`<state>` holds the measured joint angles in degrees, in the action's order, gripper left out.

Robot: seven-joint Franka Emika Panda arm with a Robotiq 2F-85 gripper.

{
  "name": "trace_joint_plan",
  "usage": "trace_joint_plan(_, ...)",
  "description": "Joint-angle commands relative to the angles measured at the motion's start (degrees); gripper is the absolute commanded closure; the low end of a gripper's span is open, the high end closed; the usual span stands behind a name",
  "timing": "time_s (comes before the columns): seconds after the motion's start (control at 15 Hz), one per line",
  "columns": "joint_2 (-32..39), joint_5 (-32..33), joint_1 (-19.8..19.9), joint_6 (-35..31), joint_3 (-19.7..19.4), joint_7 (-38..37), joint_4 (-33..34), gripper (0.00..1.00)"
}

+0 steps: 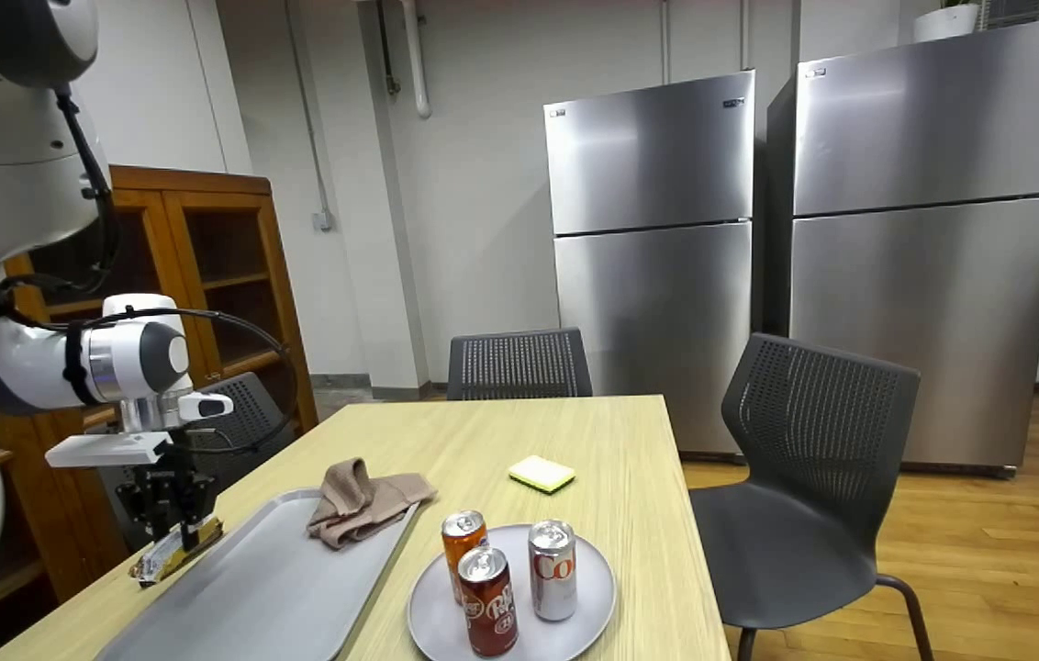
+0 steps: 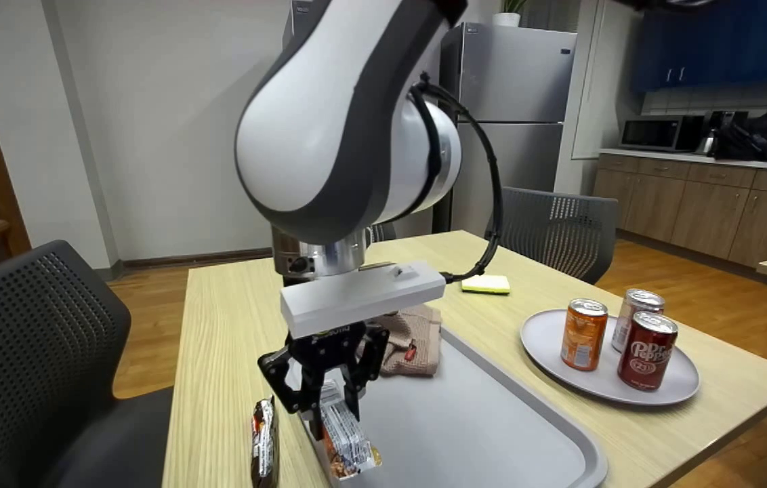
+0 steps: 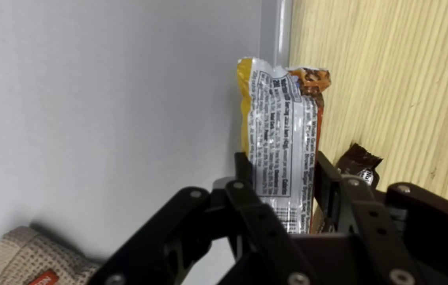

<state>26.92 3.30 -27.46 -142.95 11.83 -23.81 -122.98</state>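
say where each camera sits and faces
An exterior view: at the pale wooden table, facing steel refrigerators; white arm at image left.
An exterior view: near the arm, facing the grey rectangular tray; arm central.
Wrist view: above the white foil-wrapped snack bar, facing down; black fingers grip it.
Both exterior views share the red metal can.

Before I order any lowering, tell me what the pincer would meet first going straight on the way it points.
Pointing down, the pincer would probably bring its held snack bar onto the tray's rim first; the gap beneath is hard to judge.
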Motion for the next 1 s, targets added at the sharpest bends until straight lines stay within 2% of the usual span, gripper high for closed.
trace_joint_plan(0.0,4.4,-1.4,-1.4,4.5,0.8,-1.0,6.8,0.84)
trace_joint_plan(0.4,9.0,-3.0,-3.1,8.3,1.4,-0.8,12.4,0.84)
trace_joint_plan(0.93,10.7,-3.1,-4.6,10.9,0.9,-1.6,12.9,0.84)
